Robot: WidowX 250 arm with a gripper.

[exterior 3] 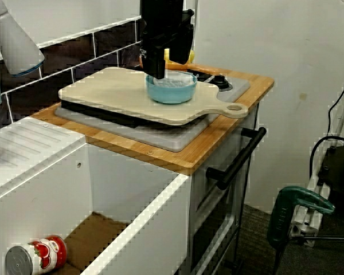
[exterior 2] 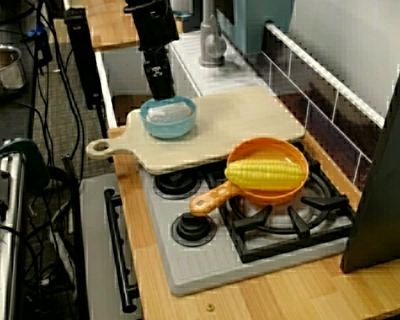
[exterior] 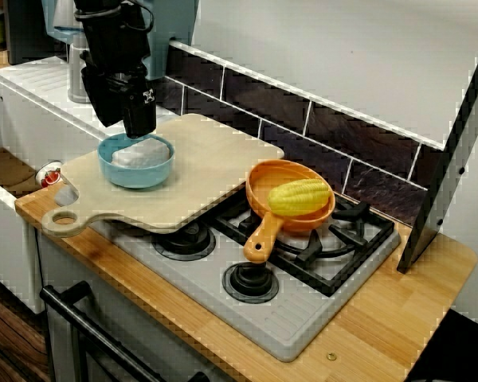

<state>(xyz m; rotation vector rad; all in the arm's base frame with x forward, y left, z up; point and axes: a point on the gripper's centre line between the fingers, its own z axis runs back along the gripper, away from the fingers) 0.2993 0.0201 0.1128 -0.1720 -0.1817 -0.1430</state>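
My black gripper (exterior: 139, 131) hangs straight down over a blue bowl (exterior: 135, 178) that stands on a pale wooden cutting board (exterior: 211, 163). A grey-white lump (exterior: 146, 153) lies in the bowl, and the gripper's tip is at the bowl's back rim, just above or touching the lump. The view from the stove's front shows the same: gripper (exterior 2: 161, 93), bowl (exterior 2: 168, 129), lump (exterior 2: 171, 112). From the sink side, the gripper (exterior 3: 157, 73) covers the bowl's (exterior 3: 173, 93) left rim. The fingers read as one dark block, so their state is hidden.
An orange pan (exterior: 260, 189) holding a yellow corn cob (exterior: 299, 196) sits on the gas hob (exterior: 334, 247), right of the board. A red can (exterior 3: 34, 259) lies in the sink. A tap (exterior 2: 213, 41) stands behind; a black panel (exterior: 446, 159) leans at right.
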